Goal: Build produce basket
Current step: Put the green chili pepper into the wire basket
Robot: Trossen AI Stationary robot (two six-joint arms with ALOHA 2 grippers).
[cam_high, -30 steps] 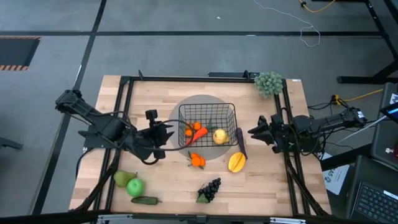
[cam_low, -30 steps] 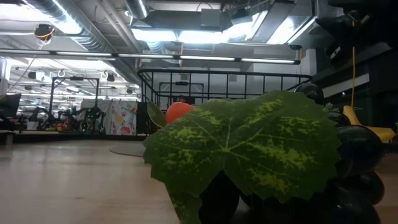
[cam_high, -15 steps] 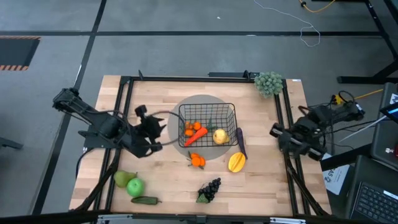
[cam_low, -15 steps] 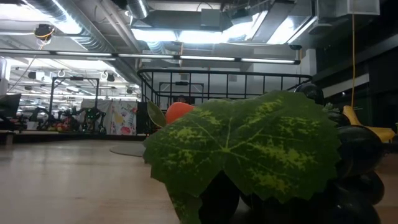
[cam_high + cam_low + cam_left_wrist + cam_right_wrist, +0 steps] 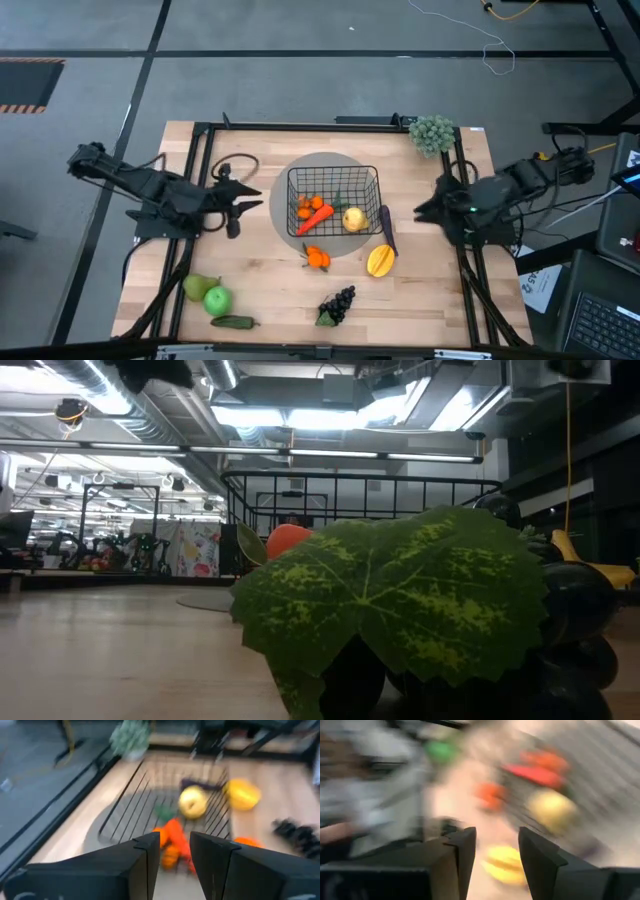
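Note:
The black wire basket stands mid-table and holds a carrot, small oranges and a yellow fruit; the same basket shows in the left wrist view. A purple eggplant lies at its right side. Nearer the front lie oranges, a yellow fruit, grapes, pear, apple and cucumber. My left gripper hangs open and empty left of the basket. My right gripper hangs open and empty to its right.
A flat grey disc lies under the basket. A pale bushy cluster sits at the far right corner. Black frame rails run along the table's sides. In the low view the grapes' big leaf fills the foreground.
My left gripper has drawn back from the basket's left side toward the table's left edge, staying open. My right arm has pulled back toward the right edge and risen, and its gripper has tipped further downward toward the basket. No produce has moved.

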